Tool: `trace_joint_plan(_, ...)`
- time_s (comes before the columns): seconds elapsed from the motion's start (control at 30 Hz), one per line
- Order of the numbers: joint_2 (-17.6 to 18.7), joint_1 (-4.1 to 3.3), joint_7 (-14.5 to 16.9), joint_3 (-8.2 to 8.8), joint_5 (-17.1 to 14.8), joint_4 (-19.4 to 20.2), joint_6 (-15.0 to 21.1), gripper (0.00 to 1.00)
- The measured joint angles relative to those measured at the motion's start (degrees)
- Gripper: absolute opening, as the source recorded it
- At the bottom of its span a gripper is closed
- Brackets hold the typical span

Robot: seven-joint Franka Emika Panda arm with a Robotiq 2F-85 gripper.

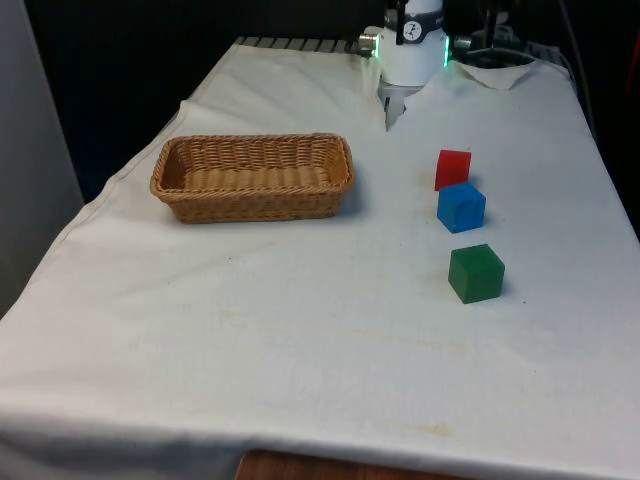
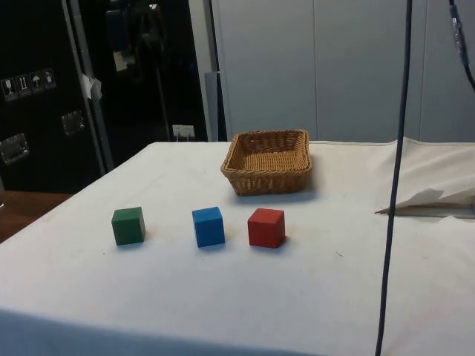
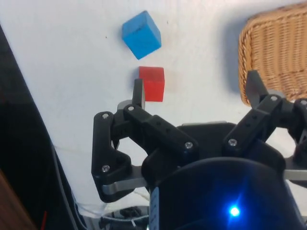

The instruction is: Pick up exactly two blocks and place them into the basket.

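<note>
Touching neither fingers (image 3: 138, 94): red block (image 3: 152, 84)

Red block (image 1: 453, 168), blue block (image 1: 461, 207) and green block (image 1: 476, 273) stand in a line, red and blue a small gap apart, green a little farther off. Open cloth (image 1: 300, 320) separates them from the basket (image 1: 251, 177), whose inside is unobstructed.

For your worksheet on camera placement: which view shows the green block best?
The side view: the green block stands unobstructed, first in the row of three. The front view also shows it, nearest the camera, in front of the blue block.
</note>
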State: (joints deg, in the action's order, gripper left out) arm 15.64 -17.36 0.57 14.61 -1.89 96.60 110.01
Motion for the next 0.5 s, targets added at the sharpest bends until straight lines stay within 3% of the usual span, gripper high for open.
trace_joint_plan(0.33,0.4,-0.11,1.4,-0.86,0.0,2.0,5.2,1.00)
trace_joint_plan(0.5,2.8,-0.17,1.4,-1.38,0.0,0.9,8.8,1.00)
